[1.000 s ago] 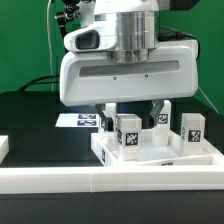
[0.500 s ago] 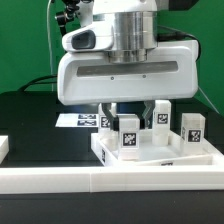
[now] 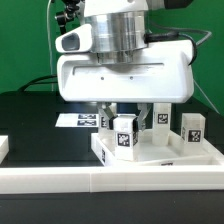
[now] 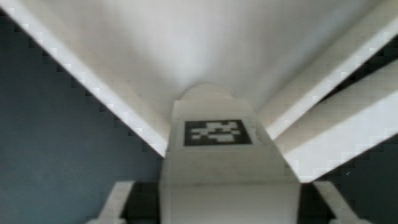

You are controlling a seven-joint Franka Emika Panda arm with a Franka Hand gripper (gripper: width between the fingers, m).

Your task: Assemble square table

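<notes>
The gripper (image 3: 126, 118) is grasping a tagged leg (image 3: 124, 135), holding it upright just beneath its fingers so it can seat in the white tabletop (image 3: 160, 158) lying directly below, other legs (image 3: 192, 127) standing beside.

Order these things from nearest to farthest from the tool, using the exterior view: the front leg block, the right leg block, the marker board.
1. Front leg block: directly under the tool, between its fingers.
2. Right leg block: on the exterior view's right, on the square slab.
3. Marker board: behind, on the exterior view's left, flat on the table.
</notes>
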